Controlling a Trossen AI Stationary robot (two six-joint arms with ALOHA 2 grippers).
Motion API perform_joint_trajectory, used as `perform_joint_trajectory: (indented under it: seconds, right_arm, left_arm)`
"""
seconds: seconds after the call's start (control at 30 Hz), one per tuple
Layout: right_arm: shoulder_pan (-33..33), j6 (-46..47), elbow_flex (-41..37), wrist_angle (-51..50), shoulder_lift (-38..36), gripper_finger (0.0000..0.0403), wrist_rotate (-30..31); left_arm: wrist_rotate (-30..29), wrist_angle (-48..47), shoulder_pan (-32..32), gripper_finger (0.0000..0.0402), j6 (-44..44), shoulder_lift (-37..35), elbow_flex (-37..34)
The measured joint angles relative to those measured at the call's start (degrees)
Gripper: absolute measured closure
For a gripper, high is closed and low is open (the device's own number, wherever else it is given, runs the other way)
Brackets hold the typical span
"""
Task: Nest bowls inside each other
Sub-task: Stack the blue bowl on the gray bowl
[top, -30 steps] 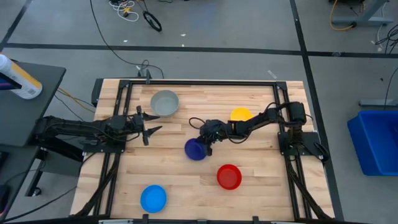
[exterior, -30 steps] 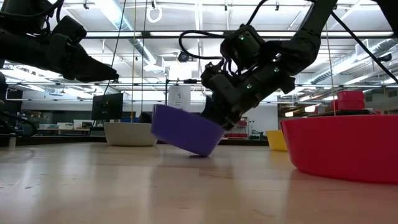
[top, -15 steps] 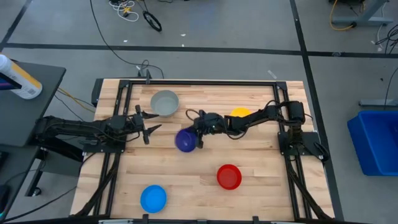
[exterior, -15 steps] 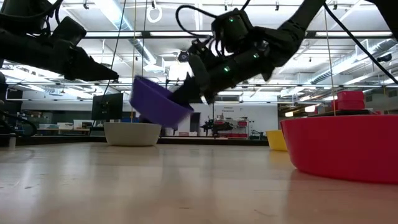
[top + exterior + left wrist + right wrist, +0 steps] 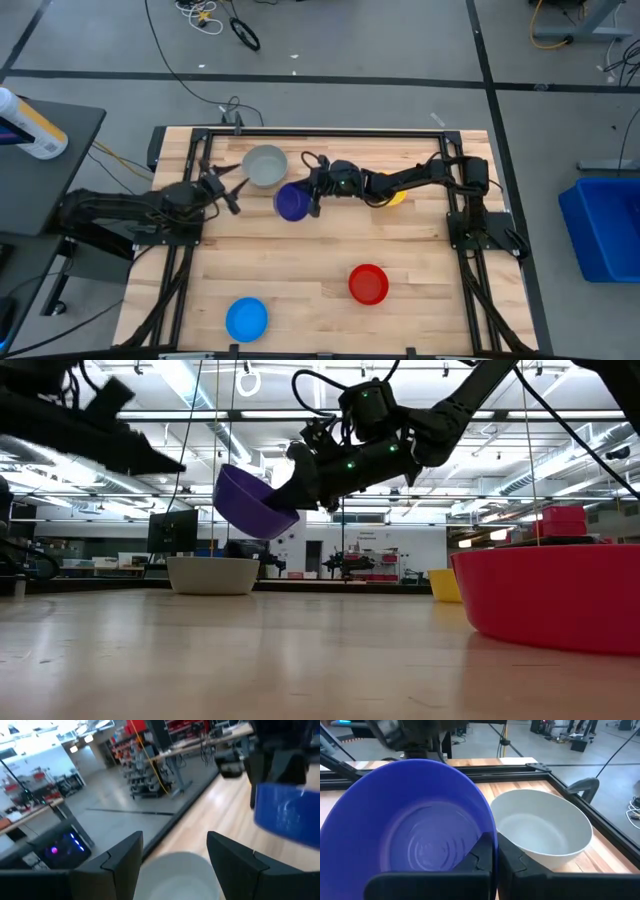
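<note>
One view, low, shows blue bowl [image 5: 250, 502] airborne; R gripper [image 5: 494, 857] pinching rim; L gripper [image 5: 175, 855] spread.

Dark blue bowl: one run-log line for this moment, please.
right gripper: shut on dark blue bowl, airborne | beside grey bowl, not nested | left gripper: open, near grey bowl

The table [image 5: 300, 270] is a pale wooden butcher-block top with a dark metal frame along its edges. Four bowls rest directly on it. The grey bowl [image 5: 265, 165] sits near the far edge, left of centre. The yellow bowl [image 5: 392, 195] (mostly hidden under an arm, so its exact footing is hard to judge) lies toward the right. The red bowl [image 5: 368, 284] stands right of centre nearer the front, and the light blue bowl [image 5: 246, 319] sits at the front left, well apart from it.
</note>
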Motion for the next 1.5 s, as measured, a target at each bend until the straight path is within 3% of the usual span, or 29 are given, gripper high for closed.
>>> perform_joint_trajectory:
  seconds: [0.3, 0.43, 0.9, 1.5]
  right_arm:
    - [-1.73, 1.14, 0.02, 3.62, 0.32, 0.0401, -0.34]
    - [-3.05, 2.57, 3.64, 3.17, 1.99, 0.0401, -0.51]
    - [-7.16, 4.01, 34.73, -14.61, 16.19, 0.0401, -5.74]
    - [-11.11, 11.08, 36.7, -15.44, 17.91, 0.0402, -7.34]
  left_arm:
    - [7.62, -6.38, 0.0, 0.0174, -2.23, -12.09, 2.29]
    - [10.06, -7.12, 0.02, 0.0174, -2.66, -15.31, 2.27]
    - [11.95, -7.83, 0.0, 0.0174, -3.81, -14.8, 2.27]
    - [12.89, -7.69, 0.0, 0.0174, -3.44, -14.8, 2.27]
